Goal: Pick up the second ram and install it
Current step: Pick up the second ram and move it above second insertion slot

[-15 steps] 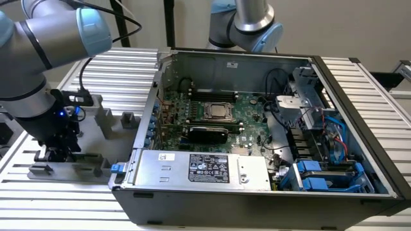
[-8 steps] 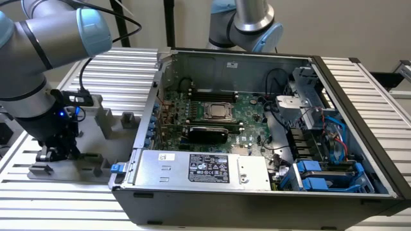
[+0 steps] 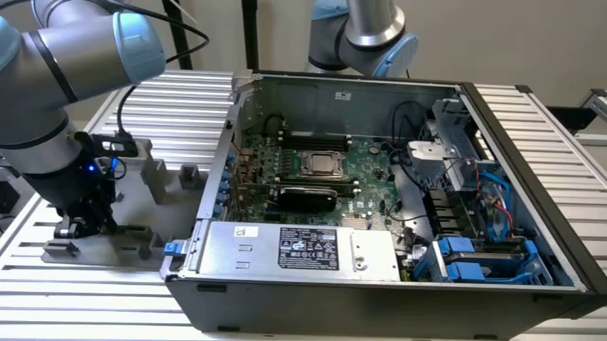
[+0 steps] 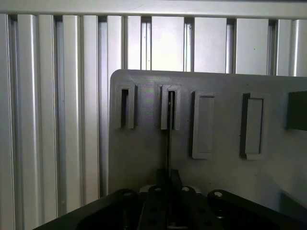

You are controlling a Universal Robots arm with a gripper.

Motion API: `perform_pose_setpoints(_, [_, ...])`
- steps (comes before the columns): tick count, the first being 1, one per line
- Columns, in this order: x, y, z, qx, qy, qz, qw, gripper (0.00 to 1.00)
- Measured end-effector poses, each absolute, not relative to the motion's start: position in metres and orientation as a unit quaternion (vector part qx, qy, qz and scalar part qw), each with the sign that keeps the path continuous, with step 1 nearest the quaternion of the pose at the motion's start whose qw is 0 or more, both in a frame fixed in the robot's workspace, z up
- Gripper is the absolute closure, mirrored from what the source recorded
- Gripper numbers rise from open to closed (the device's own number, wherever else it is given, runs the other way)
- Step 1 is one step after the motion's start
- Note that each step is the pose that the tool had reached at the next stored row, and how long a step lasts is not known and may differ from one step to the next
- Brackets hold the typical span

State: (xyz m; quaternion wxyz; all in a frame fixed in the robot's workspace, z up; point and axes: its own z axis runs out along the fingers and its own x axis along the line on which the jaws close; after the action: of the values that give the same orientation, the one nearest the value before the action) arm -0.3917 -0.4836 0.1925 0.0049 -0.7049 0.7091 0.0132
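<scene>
- Beige wall (image 3: 541,42) closes the room behind the bench in the exterior view.
- Ribbed aluminium table (image 3: 541,135) carries everything. The wrist view shows its slats close up.
- Open computer case (image 3: 379,291) lies on the table toward the exterior view's right, with its green circuit board (image 3: 365,167) exposed.
- Grey arm (image 3: 57,64) reaches down at the exterior view's left.
- Grey slotted holder (image 4: 144,158) lies flat beside the case. The wrist view resolves its separate slots.
- Gripper (image 4: 169,181) sits low over the holder, jaws closed on the memory stick.
- Memory stick (image 4: 169,129), seen edge-on, stands in a narrow slot beside an empty matching one.
</scene>
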Motion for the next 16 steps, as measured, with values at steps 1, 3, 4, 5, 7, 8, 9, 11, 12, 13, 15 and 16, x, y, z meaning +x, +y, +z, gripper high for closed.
perform_pose_setpoints(1, [-0.3917, -0.4836, 0.1925, -0.705, 0.709, 0.013, 0.005, 1.00])
perform_pose_setpoints(3, [-0.3917, -0.4836, 0.1925, -0.705, 0.709, 0.013, 0.005, 1.00])
perform_pose_setpoints(4, [-0.3917, -0.4836, 0.1925, -0.705, 0.709, 0.013, 0.005, 1.00])
perform_pose_setpoints(5, [-0.3917, -0.4836, 0.1925, -0.705, 0.709, 0.013, 0.005, 1.00])
perform_pose_setpoints(7, [-0.3917, -0.4836, 0.1925, -0.705, 0.709, 0.013, 0.005, 1.00])
perform_pose_setpoints(8, [-0.3917, -0.4837, 0.1925, -0.705, 0.709, 0.013, 0.005, 1.00])
perform_pose_setpoints(9, [-0.3917, -0.4836, 0.1925, -0.705, 0.709, 0.013, 0.005, 1.00])
perform_pose_setpoints(11, [-0.3917, -0.4836, 0.1931, -0.705, 0.709, 0.013, 0.005, 1.00])
perform_pose_setpoints(12, [-0.3917, -0.4836, 0.1938, -0.705, 0.709, 0.013, 0.005, 1.00])
perform_pose_setpoints(13, [-0.3917, -0.4836, 0.1945, -0.705, 0.709, 0.013, 0.005, 1.00])
perform_pose_setpoints(15, [-0.3917, -0.4836, 0.1964, -0.705, 0.709, 0.013, 0.005, 1.00])
perform_pose_setpoints(16, [-0.3917, -0.4836, 0.1976, -0.705, 0.709, 0.013, 0.005, 1.00])
